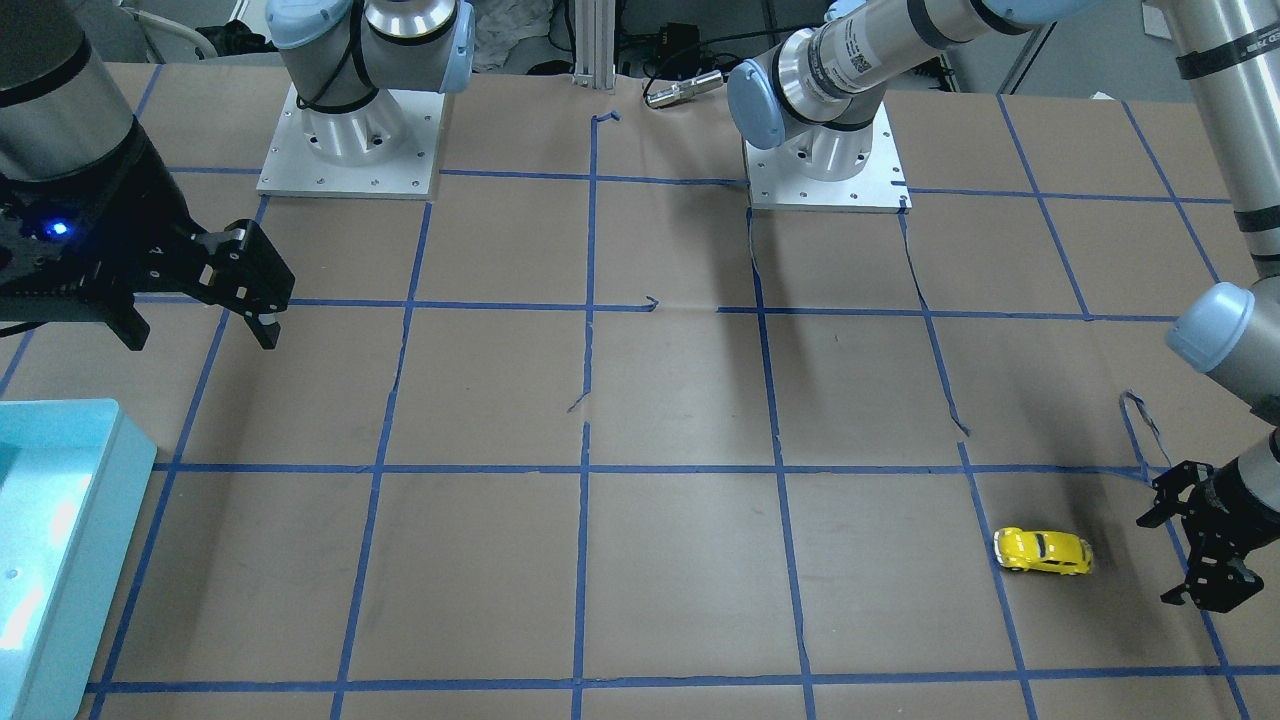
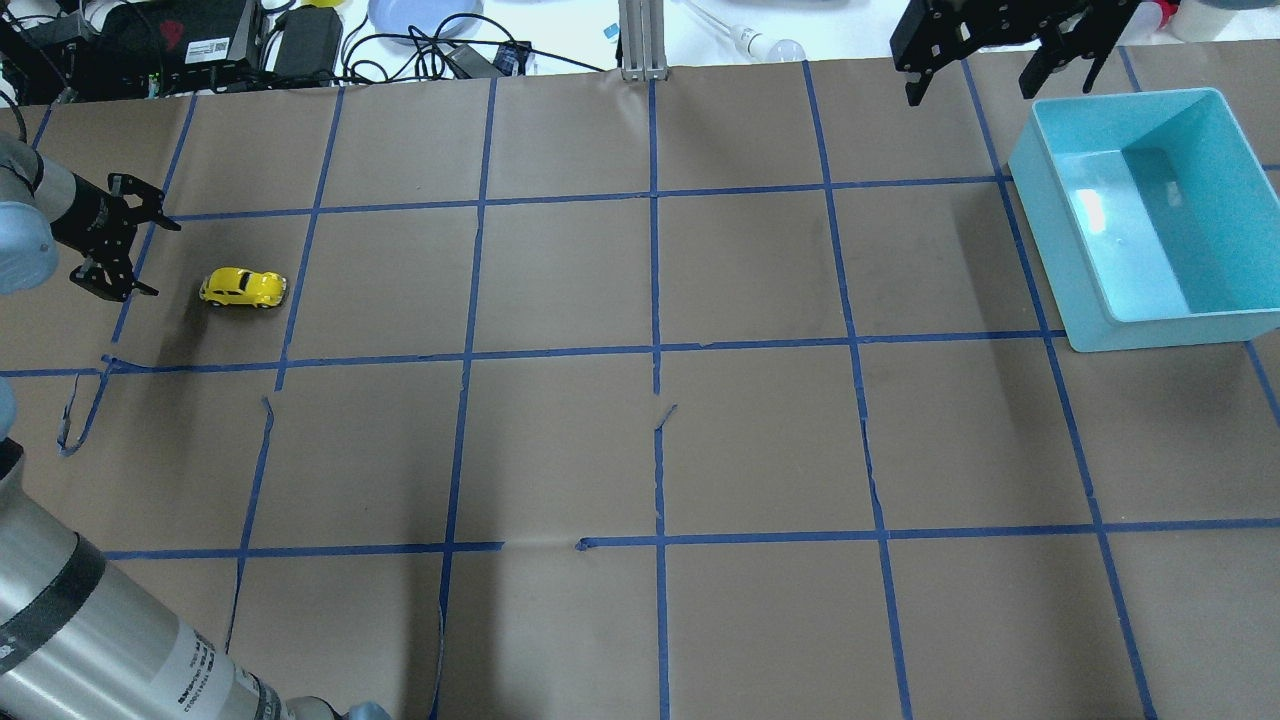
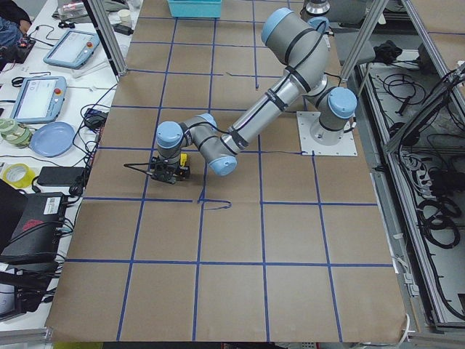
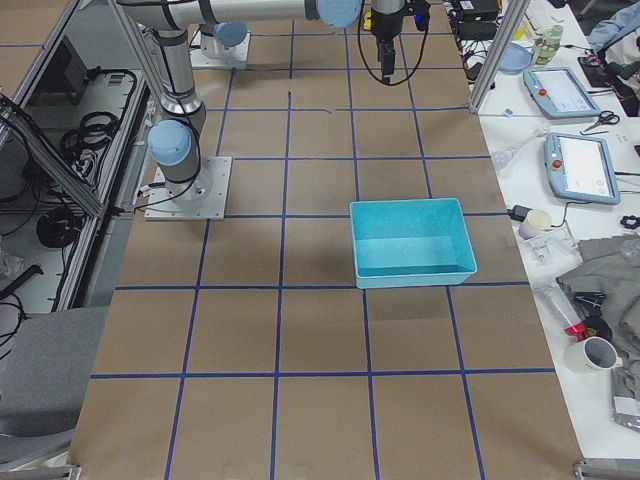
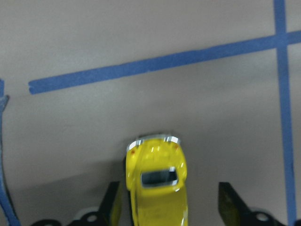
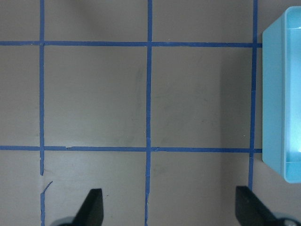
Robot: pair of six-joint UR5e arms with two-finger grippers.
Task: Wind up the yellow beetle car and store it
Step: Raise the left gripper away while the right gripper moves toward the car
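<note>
Brown paper crossed by blue tape covered the table. The yellow beetle car stood on its wheels in the far-left part of it, as the overhead view gave it. The left gripper was just beside the car, on its left, with both fingers spread wide and holding nothing. The car's long axis ran left to right, in line with that gripper's reach.

From the left wrist camera the car pointed straight away, and its near end showed between the two fingers, closer to the finger on that view's left. The overhead view showed a small gap between the fingertips and the car, so how far the fingers reached round it could not be told.

The right gripper hung at the table's far edge, just left of the teal bin. It was wide open too, with nothing between its fingers. It was well apart from the car, so the left arm was plainly the nearer one.

The next grasp probably depended on centring the car between the fingers and closing across its narrow flanks. To the car's right lay bare paper all the way to the bin, which gave open room for rolling or carrying. On the left the table's edge was well away, and a loose curl of tape lay just nearer than the gripper.
</note>
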